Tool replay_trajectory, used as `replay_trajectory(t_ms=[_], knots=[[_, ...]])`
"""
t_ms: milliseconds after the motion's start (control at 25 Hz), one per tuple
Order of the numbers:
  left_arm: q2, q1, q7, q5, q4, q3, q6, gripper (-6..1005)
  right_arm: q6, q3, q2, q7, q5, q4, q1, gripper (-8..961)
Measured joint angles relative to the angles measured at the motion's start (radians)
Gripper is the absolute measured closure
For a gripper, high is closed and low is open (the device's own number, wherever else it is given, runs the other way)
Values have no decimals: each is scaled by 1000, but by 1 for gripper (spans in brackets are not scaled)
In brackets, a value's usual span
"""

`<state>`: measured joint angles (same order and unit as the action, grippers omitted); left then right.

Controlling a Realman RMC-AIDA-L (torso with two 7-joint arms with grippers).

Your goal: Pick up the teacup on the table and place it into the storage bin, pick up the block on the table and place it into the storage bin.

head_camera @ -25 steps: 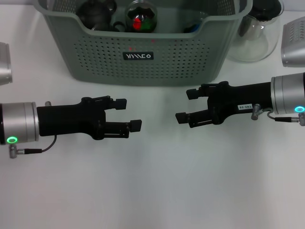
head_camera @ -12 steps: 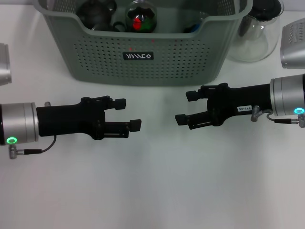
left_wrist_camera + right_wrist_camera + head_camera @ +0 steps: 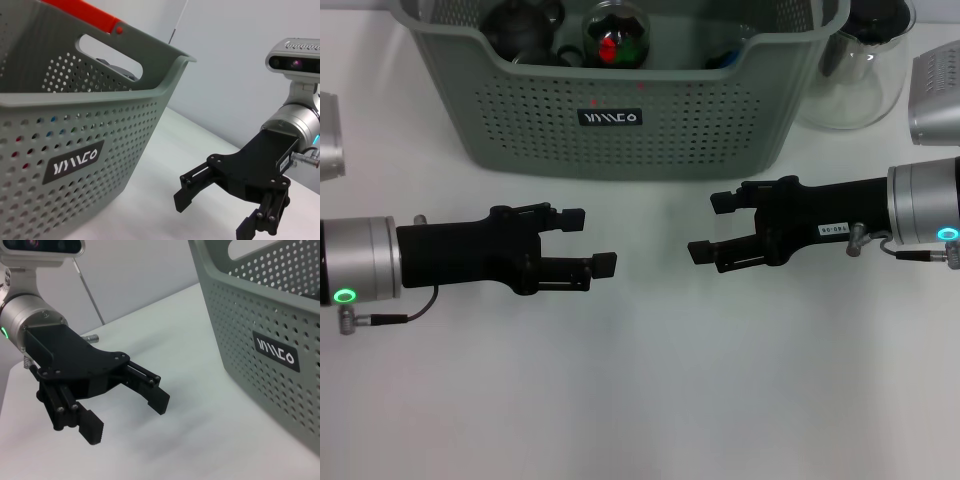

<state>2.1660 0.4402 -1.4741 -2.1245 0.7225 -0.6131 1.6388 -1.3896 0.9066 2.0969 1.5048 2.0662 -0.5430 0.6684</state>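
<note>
White tabletop (image 3: pixel 640 400) carries the storage bin (image 3: pixel 620 110) at its far edge — stiff perforated plastic already holding a dark teapot-like piece (image 3: pixel 525 25) and a round red-centred object (image 3: pixel 615 30), though no teacup or block lies on the table. Nearer, the left gripper (image 3: pixel 590 240) and right gripper (image 3: pixel 710 226) face each other, well apart — both spread wide, empty. Any cup is probably hard, slick and breakable, best pinched across its rim.

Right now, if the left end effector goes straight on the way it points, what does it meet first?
Probably the right end effector. The left end effector points across the table at it, both open and empty, with bare table between. The bin lies off that line. Heights look matched, but depth is uncertain.
</note>
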Motion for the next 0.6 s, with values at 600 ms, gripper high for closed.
replay_trajectory(t_ms=[600], knots=[[0,3,0,0,0,-1,1,116,7,0,0,0,-5,0,-2,32]])
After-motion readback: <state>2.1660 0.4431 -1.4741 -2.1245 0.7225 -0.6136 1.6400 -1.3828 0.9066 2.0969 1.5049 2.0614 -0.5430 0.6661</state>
